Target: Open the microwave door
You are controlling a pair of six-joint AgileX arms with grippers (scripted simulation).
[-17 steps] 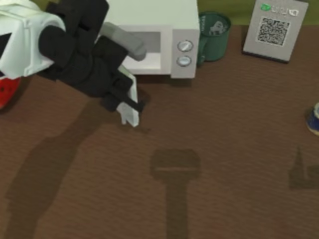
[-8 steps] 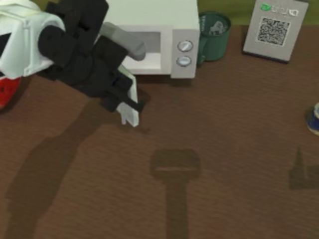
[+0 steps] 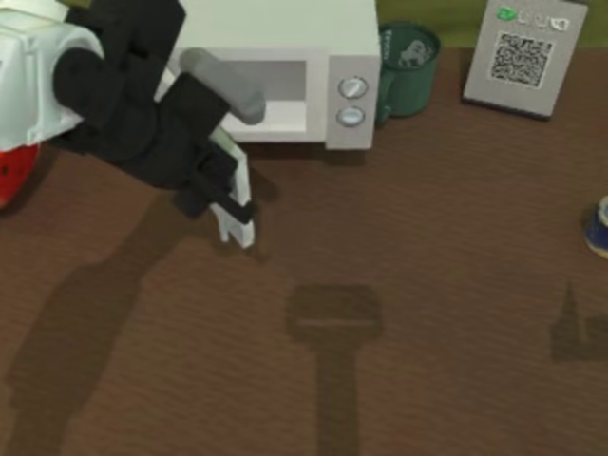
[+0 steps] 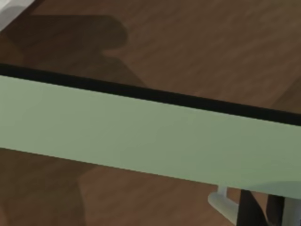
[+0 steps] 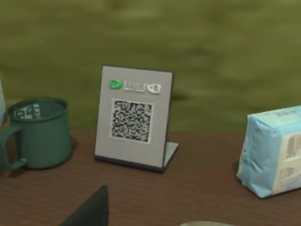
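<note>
The left gripper (image 3: 231,211) sat at 10 o'clock of the table's (image 3: 427,285) centre, pinching the swung-out microwave door (image 3: 236,195). The microwave (image 3: 285,71) stood at 12 o'clock, 2 knobs (image 3: 352,102) showing, a green mug (image 3: 408,57) at its 3 o'clock. I cannot tell the right gripper's state.
</note>
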